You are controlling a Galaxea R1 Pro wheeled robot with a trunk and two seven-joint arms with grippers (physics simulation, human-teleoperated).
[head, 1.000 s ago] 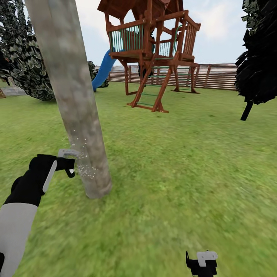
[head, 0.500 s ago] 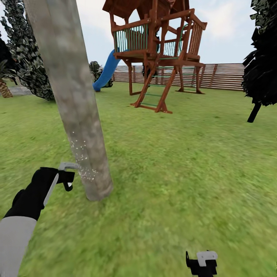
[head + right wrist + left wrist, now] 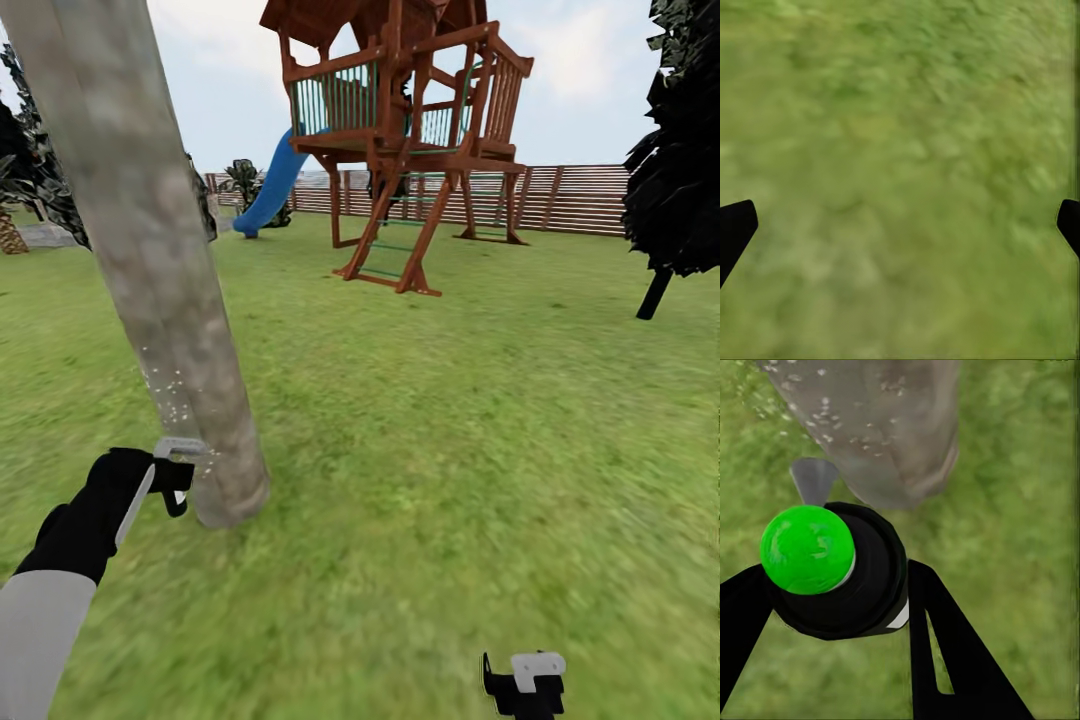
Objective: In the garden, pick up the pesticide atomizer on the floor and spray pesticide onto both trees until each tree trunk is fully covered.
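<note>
1. Green lawn (image 3: 450,450) of the garden spreads out on every side of the tree trunk (image 3: 150,270), and a brown slatted fence (image 3: 590,198) closes it off far behind.
2. Well behind the trunk stands a wooden play tower (image 3: 400,130) with a blue slide (image 3: 268,190); a near-black cone-shaped tree (image 3: 680,150) stands farther out on the same side as the tower.
3. The mottled tan-grey trunk leans across the head view, its base in the grass, with pale spray specks (image 3: 165,385) on its lower bark.
4. The left claw (image 3: 178,478) is just beside the trunk's base, clamped on the pesticide atomizer (image 3: 844,570), whose dark body sits between the two black fingers (image 3: 945,652).
5. The atomizer's cap shows a round green dot (image 3: 806,547), and its grey nozzle (image 3: 814,480) points at the trunk, near it.
6. The right claw (image 3: 900,225) hangs over bare grass, well apart from the trunk, its fingers spread wide with nothing between them.
</note>
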